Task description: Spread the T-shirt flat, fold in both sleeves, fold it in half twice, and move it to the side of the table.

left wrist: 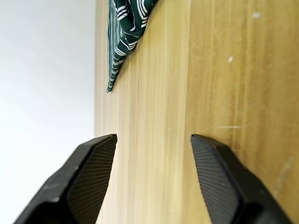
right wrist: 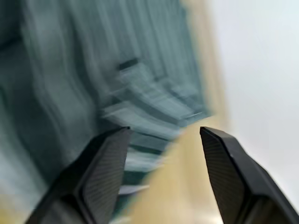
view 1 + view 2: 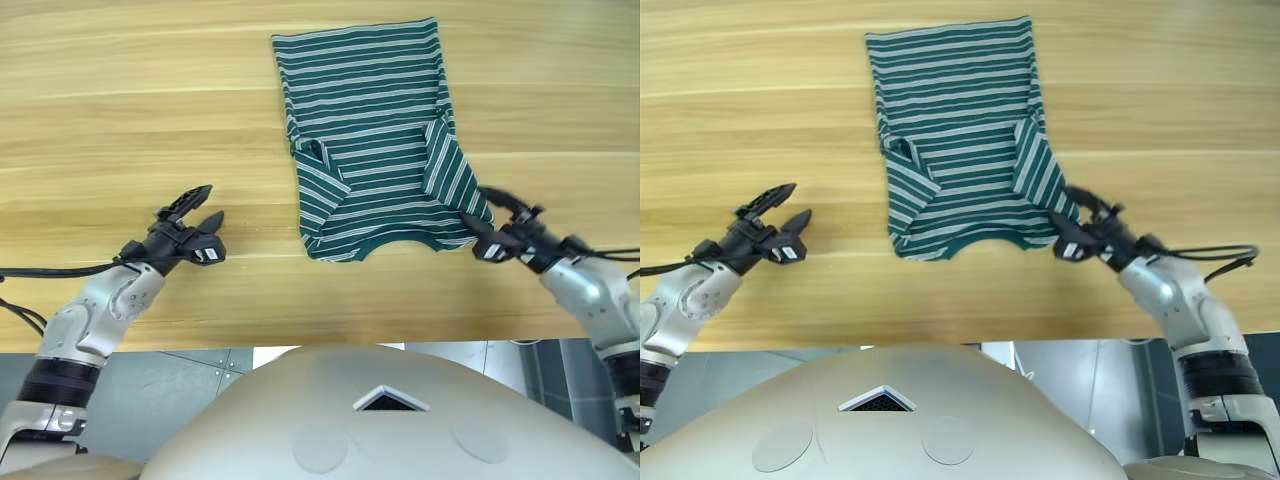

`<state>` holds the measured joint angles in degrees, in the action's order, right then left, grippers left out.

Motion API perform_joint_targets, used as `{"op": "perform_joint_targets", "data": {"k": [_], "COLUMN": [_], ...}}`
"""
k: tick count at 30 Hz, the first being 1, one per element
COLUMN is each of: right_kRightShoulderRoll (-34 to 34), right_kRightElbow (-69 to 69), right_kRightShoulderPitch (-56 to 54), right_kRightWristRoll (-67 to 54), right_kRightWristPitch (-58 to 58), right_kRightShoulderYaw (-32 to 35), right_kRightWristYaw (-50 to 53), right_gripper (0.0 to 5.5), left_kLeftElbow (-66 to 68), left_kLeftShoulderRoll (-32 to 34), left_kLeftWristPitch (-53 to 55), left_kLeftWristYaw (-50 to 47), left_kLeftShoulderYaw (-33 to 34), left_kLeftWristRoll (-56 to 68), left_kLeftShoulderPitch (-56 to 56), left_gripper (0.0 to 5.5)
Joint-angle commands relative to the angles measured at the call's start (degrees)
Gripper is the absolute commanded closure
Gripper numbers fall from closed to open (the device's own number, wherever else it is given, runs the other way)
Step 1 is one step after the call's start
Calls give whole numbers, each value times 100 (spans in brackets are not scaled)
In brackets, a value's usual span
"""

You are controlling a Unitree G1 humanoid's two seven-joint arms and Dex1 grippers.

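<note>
T-shirt [image 3: 370, 140]: dark green w/ white stripes, lies flat on table [image 3: 120, 120], mid-table, approx 12 o'clock from the robot. Hem at far end, neckline [image 3: 395, 243] at near end.
Sleeves [image 3: 447, 170]: both folded in over the body, so the outline is a narrow upright rectangle that widens a bit toward the near end.
L gripper [image 3: 212, 202]: hovers over bare wood at approx 8 o'clock of the shirt, well apart from it. Fingers [image 1: 93, 172] spread wide, nothing between them. Shirt corner shows far off in the wrist view.
R gripper [image 3: 1065, 215]: at the shirt's 4 o'clock corner, just beside the shoulder edge. Fingers [image 2: 105, 172] part open, no cloth pinched. Striped fabric and table edge lie under the gap. Can't tell if the tips touch the cloth.
</note>
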<state>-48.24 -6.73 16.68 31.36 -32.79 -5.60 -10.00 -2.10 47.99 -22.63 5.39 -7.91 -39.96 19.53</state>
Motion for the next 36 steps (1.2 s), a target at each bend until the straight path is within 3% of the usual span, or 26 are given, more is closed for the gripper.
{"op": "perform_joint_targets", "data": {"k": [1,10,15,23,28,31,36], "right_kRightShoulderRoll": [8,-199,-24,273,-172,-293,-472], "right_kRightElbow": [-121,997,1132,1656,547,118,-217], "right_kRightShoulderPitch": [174,1017,873,210,-106,-17,426], "right_kRightWristRoll": [326,108,-46,-2400,-1189,-530,-90], "right_kRightWristPitch": [122,69,214,158,-48,-175,-413], "right_kRightShoulderYaw": [-284,-324,-55,1291,1476,1172,785], "right_kRightWristYaw": [-168,-499,-326,-352,-187,-225,-419], "right_gripper": [274,274,274,274,272,272,272], "left_kLeftElbow": [-302,-403,-52,389,174,156,46], "left_kLeftShoulderRoll": [-25,90,179,257,261,331,466], "left_kLeftWristPitch": [70,-92,-293,-1191,-1540,-1541,-1540], "left_kLeftWristYaw": [161,355,451,1559,2407,2585,2749], "left_kLeftShoulderYaw": [74,89,-64,-992,-1505,-1581,-1642], "left_kLeftWristRoll": [1,63,-30,395,1097,1144,1143], "left_kLeftShoulderPitch": [31,211,6,-616,-851,-880,-775], "left_gripper": [254,254,254,254,237,202,197]}}
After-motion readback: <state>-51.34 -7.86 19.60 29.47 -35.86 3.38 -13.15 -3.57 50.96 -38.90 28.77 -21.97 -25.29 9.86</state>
